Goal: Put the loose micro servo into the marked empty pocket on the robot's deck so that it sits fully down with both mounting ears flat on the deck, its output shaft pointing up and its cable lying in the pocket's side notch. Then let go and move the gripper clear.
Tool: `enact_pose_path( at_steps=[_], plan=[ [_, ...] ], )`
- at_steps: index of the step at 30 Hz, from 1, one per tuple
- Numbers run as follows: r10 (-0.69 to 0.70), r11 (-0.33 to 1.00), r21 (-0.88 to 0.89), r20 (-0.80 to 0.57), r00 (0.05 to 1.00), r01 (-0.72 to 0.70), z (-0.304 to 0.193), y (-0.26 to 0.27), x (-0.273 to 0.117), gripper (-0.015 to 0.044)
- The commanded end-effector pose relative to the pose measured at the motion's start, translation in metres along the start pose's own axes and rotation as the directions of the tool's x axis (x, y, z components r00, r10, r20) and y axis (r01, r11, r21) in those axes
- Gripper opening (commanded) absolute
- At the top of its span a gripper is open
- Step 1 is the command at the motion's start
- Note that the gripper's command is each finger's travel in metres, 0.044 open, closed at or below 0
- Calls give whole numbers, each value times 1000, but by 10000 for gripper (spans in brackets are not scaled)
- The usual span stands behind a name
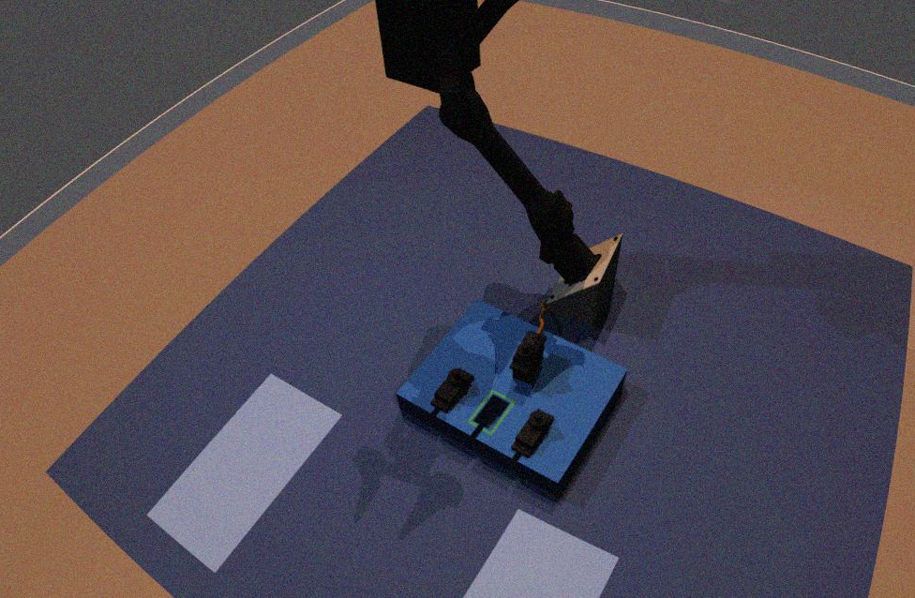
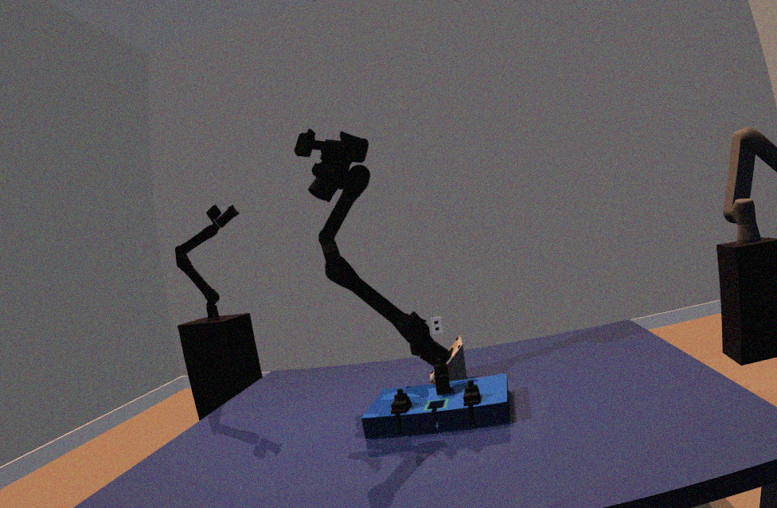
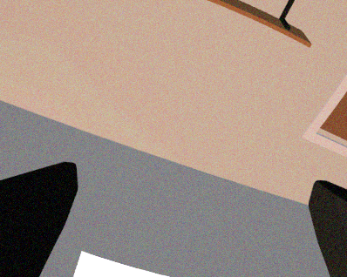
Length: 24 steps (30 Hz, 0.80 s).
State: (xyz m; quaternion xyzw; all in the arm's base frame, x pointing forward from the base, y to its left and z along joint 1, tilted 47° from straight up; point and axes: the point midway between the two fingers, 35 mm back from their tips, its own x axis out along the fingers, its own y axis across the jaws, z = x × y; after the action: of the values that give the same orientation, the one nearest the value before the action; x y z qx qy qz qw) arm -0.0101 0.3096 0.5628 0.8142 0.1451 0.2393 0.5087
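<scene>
The small black micro servo [image 1: 528, 355] stands on the blue rectangular deck [image 1: 585, 395], just behind the green-outlined empty pocket [image 1: 491, 410], its orange cable partly hidden by a grey wedge-shaped bracket [image 1: 593, 285]. The black parallel-jaw gripper [image 3: 180, 245] has its fingers spread wide on nothing. In the wrist view both are cut off at the frame edges, and the servo is out of sight.

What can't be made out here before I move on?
Top view: gripper lost against the dark arm; servo touching the deck or not, unclear.
Wrist view: open gripper faces the wall; servo and pocket out of frame.
Exterior view: servo blends into the arm, too small.
Pocket notch: too small everywhere.
</scene>
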Motion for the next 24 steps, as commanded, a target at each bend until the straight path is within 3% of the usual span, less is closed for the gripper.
enact_pose_path(
  at_steps=[1, 14, 24],
  plan=[
    [1, 1000, -5, 0, 1000, -1, 0, 0, 0, 426],
    [59, 973, -223, -20, 998, -62, -14, -15, 17, 440],
    [68, 867, -492, -46, 997, -82, -29, -55, 46, 440]
  ],
)
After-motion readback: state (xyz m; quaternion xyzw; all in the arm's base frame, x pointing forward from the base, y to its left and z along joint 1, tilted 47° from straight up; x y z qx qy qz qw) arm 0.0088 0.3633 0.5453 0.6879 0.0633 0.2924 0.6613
